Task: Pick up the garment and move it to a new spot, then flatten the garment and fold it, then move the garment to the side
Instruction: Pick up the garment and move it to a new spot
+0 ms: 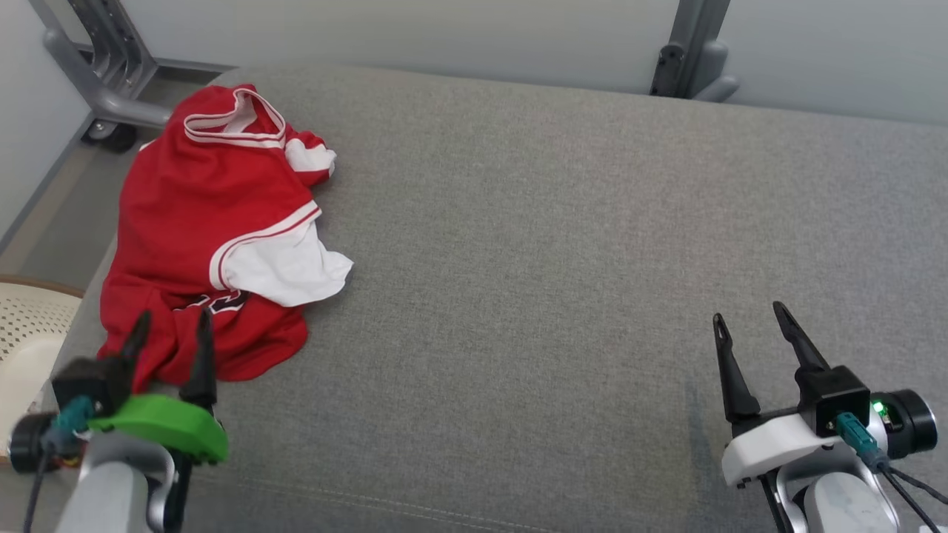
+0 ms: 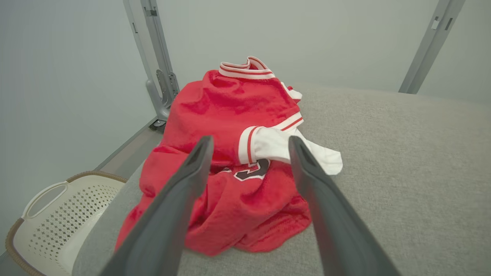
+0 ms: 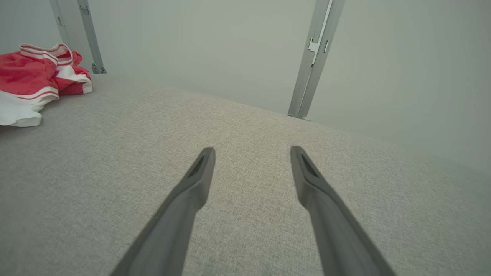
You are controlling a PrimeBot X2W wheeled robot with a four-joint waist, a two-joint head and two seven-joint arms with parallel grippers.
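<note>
Both jaws wide open, nothing held. Left gripper point(image 1: 174, 317) has its tips at the near hem of the garment point(image 1: 207, 237). From the head view I can't tell whether they touch the cloth or hover over it. In the left wrist view the red heap lies straight ahead, between and beyond the two fingers. Right gripper point(image 1: 748, 314) is well apart from it, over bare grey cushion point(image 1: 518, 259), with the garment far off to that jaw's left.

Risks, my read:
- The heap is bunched in layers, so a shallow pinch may catch one layer only and the rest would drag or slip out on the lift.
- The cloth lies right along the cushion's edge on the outer side of the left jaws, with the basket point(image 1: 22, 326) just past it. A push instead of a pinch could shove it over.
- The white sleeve is turned out and may stay tucked when flattening.

Count: one garment, two grippers, two fingers each, one basket, one cushion, two grey frame posts point(image 2: 153, 57) beyond the jaws.
</note>
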